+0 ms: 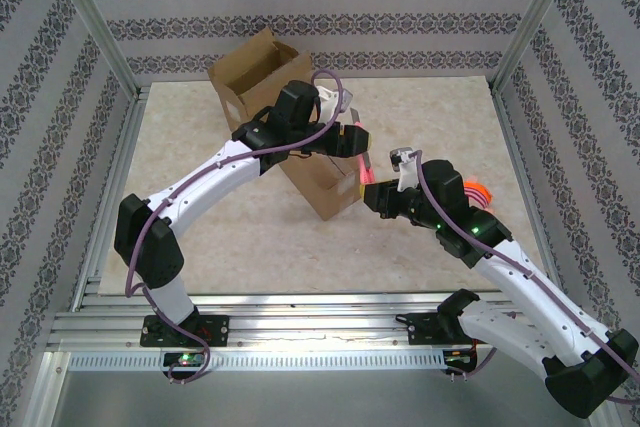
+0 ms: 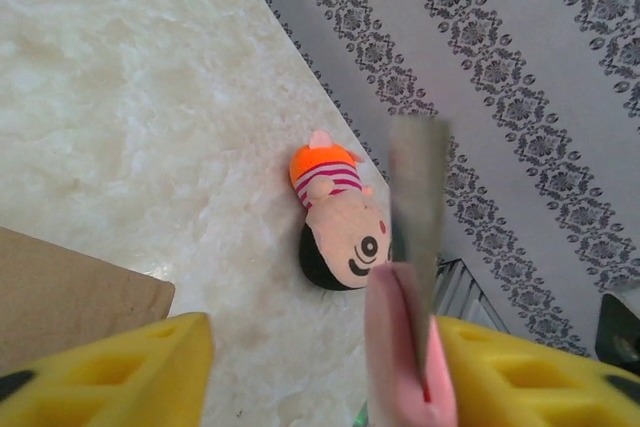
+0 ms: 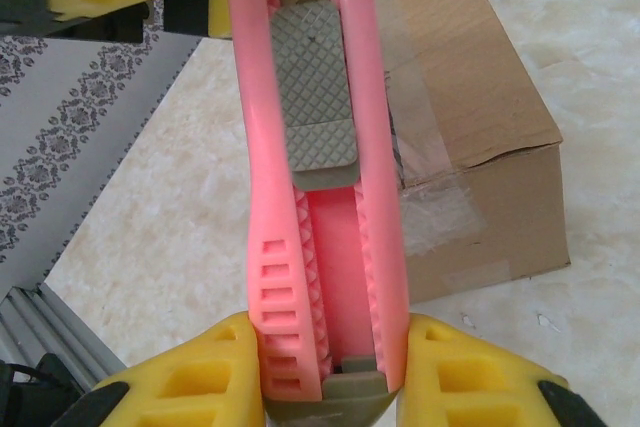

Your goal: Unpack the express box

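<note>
Sitting mid-table, the box (image 1: 320, 187) shows tape on its near end, just behind both grippers. The cutter (image 3: 320, 197) hangs beside it, blade out. The right gripper (image 3: 325, 367) clamps the handle's tail, while the left gripper (image 2: 325, 347) straddles the blade end, jaws part-open, one pad touching and the other apart. This looks like a handover before slitting the tape. Next, the left needs a firm squeeze before the right lets go. A doll (image 2: 335, 212) lies off right.
</note>
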`<state>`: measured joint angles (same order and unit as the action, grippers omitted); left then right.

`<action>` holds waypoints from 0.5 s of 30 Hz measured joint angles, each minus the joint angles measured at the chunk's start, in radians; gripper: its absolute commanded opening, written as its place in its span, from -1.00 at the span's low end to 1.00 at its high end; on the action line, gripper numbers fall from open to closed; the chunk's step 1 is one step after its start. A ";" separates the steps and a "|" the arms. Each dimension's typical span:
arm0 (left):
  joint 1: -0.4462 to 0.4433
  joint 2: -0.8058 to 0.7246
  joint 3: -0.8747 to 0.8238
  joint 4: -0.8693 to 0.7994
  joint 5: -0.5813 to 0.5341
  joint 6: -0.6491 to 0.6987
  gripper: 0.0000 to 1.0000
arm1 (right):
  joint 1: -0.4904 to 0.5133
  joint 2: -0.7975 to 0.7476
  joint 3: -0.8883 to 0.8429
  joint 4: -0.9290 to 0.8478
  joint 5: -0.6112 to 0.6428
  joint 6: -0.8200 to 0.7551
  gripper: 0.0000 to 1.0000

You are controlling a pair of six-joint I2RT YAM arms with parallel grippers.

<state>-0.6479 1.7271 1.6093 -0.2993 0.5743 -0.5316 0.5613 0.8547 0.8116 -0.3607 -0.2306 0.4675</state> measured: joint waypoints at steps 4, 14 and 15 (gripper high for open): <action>-0.001 0.000 0.002 0.002 0.002 -0.006 -0.57 | 0.000 0.010 0.000 0.002 0.000 0.000 -0.66; -0.013 0.001 0.011 0.020 0.017 -0.027 -1.00 | 0.006 0.029 -0.004 0.010 0.011 0.012 -0.16; -0.013 0.000 0.008 0.025 0.017 -0.028 -1.00 | 0.006 0.029 -0.009 0.016 0.015 0.017 0.01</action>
<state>-0.6609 1.7275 1.6176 -0.2741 0.5915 -0.5594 0.5674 0.8837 0.8028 -0.3450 -0.2153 0.4847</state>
